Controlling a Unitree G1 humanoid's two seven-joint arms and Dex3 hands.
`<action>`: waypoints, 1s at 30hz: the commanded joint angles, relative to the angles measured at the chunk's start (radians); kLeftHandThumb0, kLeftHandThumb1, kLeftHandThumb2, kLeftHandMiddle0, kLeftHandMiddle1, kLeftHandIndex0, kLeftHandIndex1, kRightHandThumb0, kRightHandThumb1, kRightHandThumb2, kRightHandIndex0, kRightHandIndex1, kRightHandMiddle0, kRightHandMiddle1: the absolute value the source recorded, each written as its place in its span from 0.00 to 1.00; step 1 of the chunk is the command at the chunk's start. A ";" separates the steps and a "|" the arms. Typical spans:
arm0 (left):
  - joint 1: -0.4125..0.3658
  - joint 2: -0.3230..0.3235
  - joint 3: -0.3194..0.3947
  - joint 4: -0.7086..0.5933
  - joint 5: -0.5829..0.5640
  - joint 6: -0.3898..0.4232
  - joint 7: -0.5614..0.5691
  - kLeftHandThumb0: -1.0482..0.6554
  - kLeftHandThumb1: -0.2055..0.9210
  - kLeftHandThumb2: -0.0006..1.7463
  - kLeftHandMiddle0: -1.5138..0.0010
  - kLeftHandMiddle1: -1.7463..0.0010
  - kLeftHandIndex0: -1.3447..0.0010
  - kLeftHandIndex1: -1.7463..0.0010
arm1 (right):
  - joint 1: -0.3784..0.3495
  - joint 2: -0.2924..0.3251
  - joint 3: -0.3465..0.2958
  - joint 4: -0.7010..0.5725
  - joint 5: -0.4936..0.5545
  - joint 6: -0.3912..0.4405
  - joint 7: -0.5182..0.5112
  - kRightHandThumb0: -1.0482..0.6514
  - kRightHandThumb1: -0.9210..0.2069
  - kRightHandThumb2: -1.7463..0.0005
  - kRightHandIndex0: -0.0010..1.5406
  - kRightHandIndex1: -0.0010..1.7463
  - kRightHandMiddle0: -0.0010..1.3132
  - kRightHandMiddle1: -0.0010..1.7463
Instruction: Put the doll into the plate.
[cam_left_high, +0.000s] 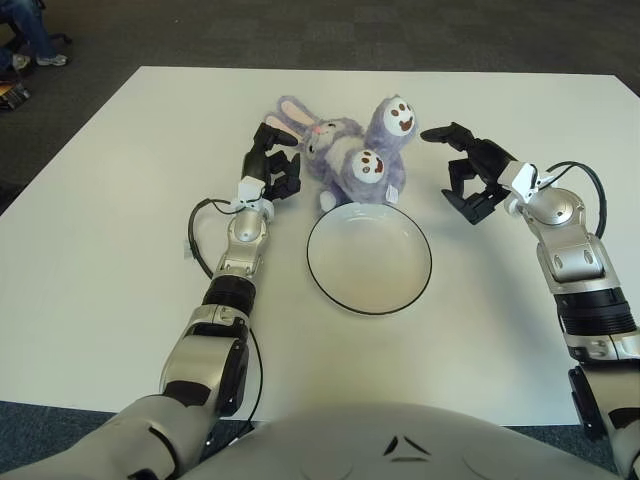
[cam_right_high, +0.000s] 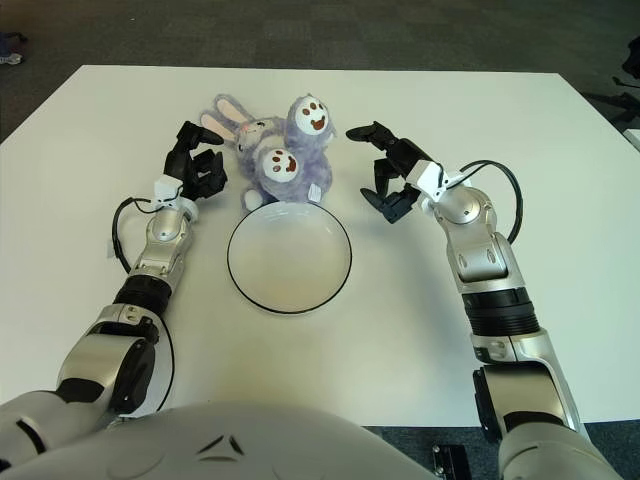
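A purple plush rabbit doll (cam_left_high: 350, 150) lies on the white table just behind the plate, its feet with smiling faces turned up and its head with long ears to the left. The white plate (cam_left_high: 369, 259) with a dark rim sits in front of it, empty. My left hand (cam_left_high: 275, 165) is just left of the doll, close to its ears, fingers nearly closed and holding nothing. My right hand (cam_left_high: 468, 175) is to the right of the doll with a gap between them, fingers spread and empty.
The white table (cam_left_high: 120, 250) spreads wide around the plate on all sides. Dark carpet lies beyond its far edge. A person's legs (cam_left_high: 30, 35) show at the far left corner of the room.
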 joint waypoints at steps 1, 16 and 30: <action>0.054 0.056 -0.021 -0.022 0.088 -0.015 0.049 0.39 0.82 0.46 0.45 0.00 0.77 0.00 | -0.015 -0.018 0.000 0.007 -0.011 -0.003 0.012 0.51 0.65 0.33 0.61 1.00 0.00 0.26; 0.046 0.197 -0.094 -0.149 0.363 -0.013 0.197 0.41 0.99 0.30 0.43 0.00 0.85 0.00 | 0.028 -0.039 -0.051 0.095 0.013 -0.013 0.001 0.21 0.43 0.55 0.54 1.00 0.00 0.29; 0.004 0.313 -0.144 -0.263 0.550 0.044 0.263 0.34 0.43 0.58 0.90 0.47 1.00 0.46 | 0.052 -0.016 -0.091 0.233 -0.025 0.022 -0.133 0.30 0.49 0.46 0.08 0.35 0.00 0.41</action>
